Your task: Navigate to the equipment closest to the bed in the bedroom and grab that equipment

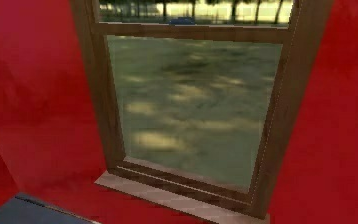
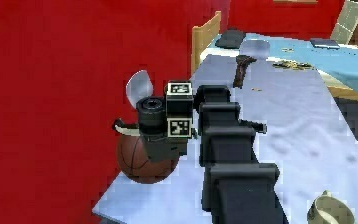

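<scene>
red walls (image 2: 47, 90) flank a pale bedcover (image 2: 297, 115); grab step: dark two-finger gripper (image 2: 130, 108) near round orange-brown ball (image 2: 142, 165), can't tell if held; next, lift.

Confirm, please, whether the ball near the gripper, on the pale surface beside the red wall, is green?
Not quite: the ball is orange-brown, not green. The arm side view shows it near the gripper, on the pale surface beside the red wall.

Red wall (image 1: 32, 90), brown window frame (image 1: 99, 90); orange-brown ball (image 2: 142, 162), perhaps dark-seamed; pale blue-grey bench (image 2: 297, 115), black arm (image 2: 227, 150), black-marked white squares (image 2: 177, 127)
</scene>
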Tool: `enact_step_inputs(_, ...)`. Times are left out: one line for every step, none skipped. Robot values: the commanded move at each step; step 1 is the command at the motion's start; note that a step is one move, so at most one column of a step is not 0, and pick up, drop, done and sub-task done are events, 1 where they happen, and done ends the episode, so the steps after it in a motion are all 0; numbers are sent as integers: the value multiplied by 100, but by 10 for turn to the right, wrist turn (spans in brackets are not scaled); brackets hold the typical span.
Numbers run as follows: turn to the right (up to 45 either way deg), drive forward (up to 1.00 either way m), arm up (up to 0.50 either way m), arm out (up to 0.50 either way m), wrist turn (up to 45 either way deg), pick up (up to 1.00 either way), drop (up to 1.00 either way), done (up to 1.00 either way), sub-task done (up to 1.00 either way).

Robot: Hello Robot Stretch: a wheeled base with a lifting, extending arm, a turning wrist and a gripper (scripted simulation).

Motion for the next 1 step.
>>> enact_step_inputs(0, 0, -20, 0, 0, 0, 0, 0, 0)
